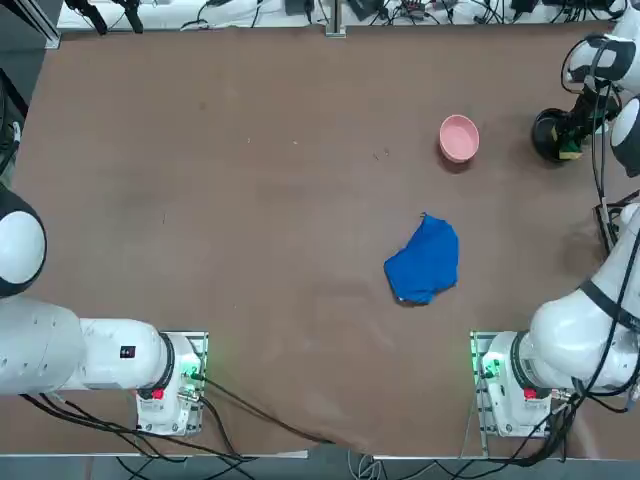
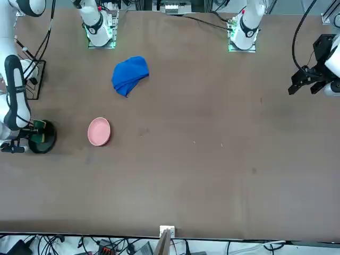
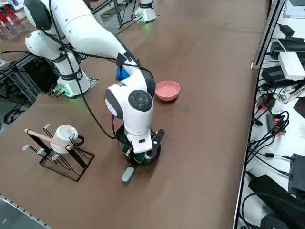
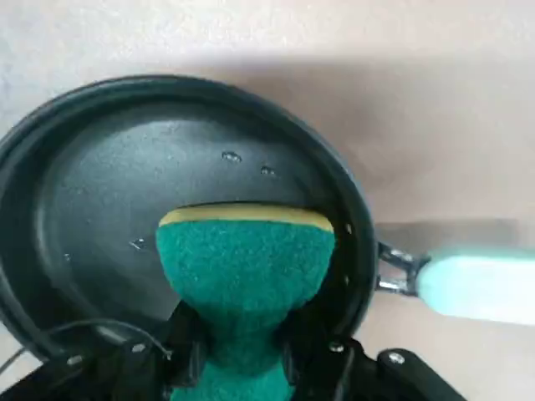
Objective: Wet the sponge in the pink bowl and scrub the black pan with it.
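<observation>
Sponge [image 4: 247, 276] sits pinched at its waist between the closed fingers of the right gripper [image 4: 242, 355], its free end inside the black pan [image 4: 109, 175] directly ahead of the fingertips. Droplets dot the pan floor. Pink bowl [image 1: 459, 137] stands well behind the tool. Recommended: press the face flat and stroke within the rim, away from the handle [image 4: 472, 284].

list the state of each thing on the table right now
Right gripper: shut on the sponge, down in the pan.
Green and yellow rectangular sponge: pinched between the fingers, over the pan floor.
Round black frying pan: upright, water drops inside.
Small round pink bowl: upright, apart from the pan.
Blue cloth: crumpled.
Wire rack: standing, holds a white cup.
</observation>
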